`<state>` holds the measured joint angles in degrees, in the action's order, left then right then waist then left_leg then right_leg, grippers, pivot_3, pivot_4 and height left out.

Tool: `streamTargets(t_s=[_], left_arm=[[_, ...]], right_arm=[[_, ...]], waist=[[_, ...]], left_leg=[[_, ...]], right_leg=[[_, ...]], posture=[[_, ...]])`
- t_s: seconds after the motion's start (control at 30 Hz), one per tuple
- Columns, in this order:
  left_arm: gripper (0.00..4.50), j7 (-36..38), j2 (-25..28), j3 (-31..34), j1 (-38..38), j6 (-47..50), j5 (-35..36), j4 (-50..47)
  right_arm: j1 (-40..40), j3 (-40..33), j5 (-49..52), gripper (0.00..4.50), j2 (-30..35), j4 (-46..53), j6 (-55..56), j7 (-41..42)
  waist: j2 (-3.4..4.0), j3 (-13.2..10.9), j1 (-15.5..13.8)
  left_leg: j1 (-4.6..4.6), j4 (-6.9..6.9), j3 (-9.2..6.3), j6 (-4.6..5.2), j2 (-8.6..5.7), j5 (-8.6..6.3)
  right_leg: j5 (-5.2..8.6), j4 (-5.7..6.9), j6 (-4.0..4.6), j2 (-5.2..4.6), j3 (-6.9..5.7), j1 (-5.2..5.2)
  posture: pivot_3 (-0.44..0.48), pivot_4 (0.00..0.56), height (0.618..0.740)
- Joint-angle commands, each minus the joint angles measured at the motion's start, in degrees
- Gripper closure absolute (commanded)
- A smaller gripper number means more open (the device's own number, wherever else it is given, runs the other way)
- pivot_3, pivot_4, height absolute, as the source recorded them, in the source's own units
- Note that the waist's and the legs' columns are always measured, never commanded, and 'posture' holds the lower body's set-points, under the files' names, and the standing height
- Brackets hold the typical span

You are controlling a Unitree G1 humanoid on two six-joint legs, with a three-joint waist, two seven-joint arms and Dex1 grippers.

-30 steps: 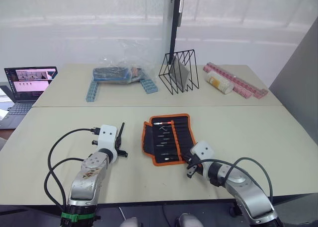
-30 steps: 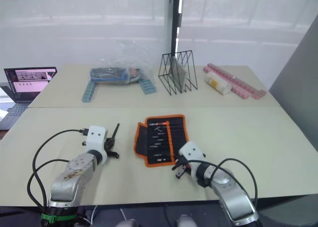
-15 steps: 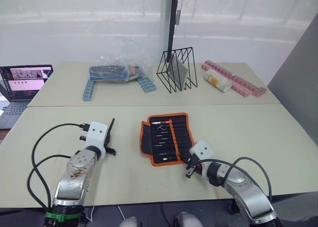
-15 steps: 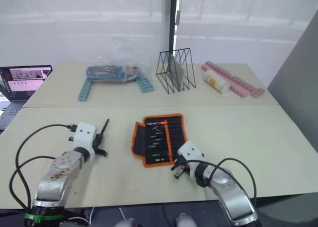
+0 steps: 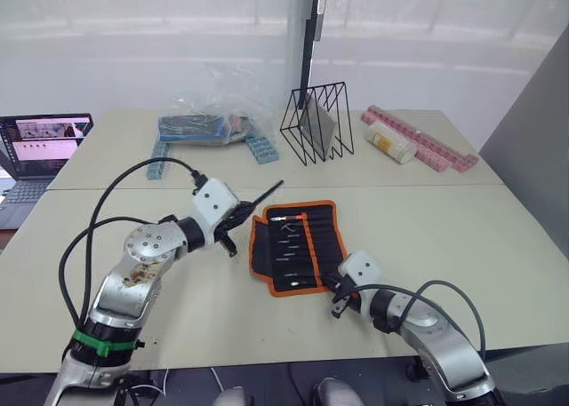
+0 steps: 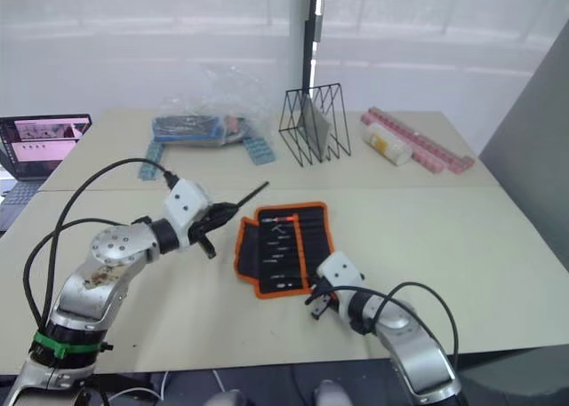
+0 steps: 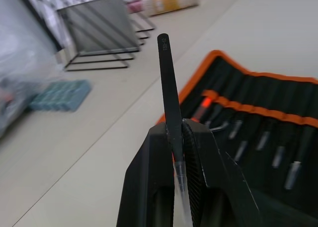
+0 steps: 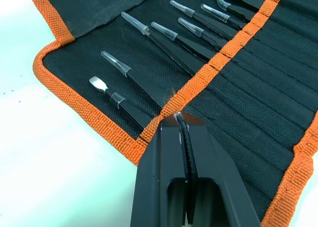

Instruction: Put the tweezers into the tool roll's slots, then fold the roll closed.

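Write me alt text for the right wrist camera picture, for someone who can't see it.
The right gripper is shut on the orange strap across the slots of the open tool roll, which lies on a pale table. Several black tweezers with clear tip caps sit tucked in the slots.

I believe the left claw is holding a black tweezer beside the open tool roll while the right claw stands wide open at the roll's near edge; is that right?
Not quite: the right claw is shut, its fingers pressed together at the orange trim of the tool roll, as the right wrist view shows. The left claw does hold a black tweezer beside the open roll.
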<state>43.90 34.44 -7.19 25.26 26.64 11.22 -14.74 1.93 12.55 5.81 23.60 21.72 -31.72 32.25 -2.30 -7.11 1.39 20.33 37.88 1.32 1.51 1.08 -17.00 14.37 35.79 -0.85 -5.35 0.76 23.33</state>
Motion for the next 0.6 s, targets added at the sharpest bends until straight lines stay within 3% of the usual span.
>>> streamTargets(t_s=[0.03,0.3,0.6], left_arm=[[4.48,6.7,0.5,-4.1,3.4,-1.4,0.6,1.8],[4.48,14.2,3.5,-11.7,4.3,-5.1,-4.6,5.4],[4.48,17.8,8.0,-13.1,3.4,-6.3,-8.2,5.4]], right_arm=[[-1.4,2.9,-1.0,4.50,-0.3,-3.6,-2.9,-0.7],[-2.7,2.8,-1.1,4.50,-0.7,-2.3,-3.3,-1.8],[-3.3,3.1,-0.8,4.50,-1.1,-1.7,-3.5,-2.9]], waist=[[0.01,0.0,0.1],[0.03,-0.1,0.7],[0.10,-0.4,0.4]], left_leg=[[-0.01,0.00,0.00,0.01,0.00,0.00],[0.00,0.00,0.00,0.03,-0.02,0.02],[-0.01,0.00,0.07,0.04,-0.08,0.02]], right_leg=[[0.00,0.00,0.00,0.02,0.01,-0.01],[0.01,0.01,-0.01,0.31,0.01,-0.02],[0.02,0.02,-0.07,0.90,-0.12,-0.01]], posture=[[0.000,0.150,0.722],[0.000,0.150,0.722],[0.000,0.150,0.722]])
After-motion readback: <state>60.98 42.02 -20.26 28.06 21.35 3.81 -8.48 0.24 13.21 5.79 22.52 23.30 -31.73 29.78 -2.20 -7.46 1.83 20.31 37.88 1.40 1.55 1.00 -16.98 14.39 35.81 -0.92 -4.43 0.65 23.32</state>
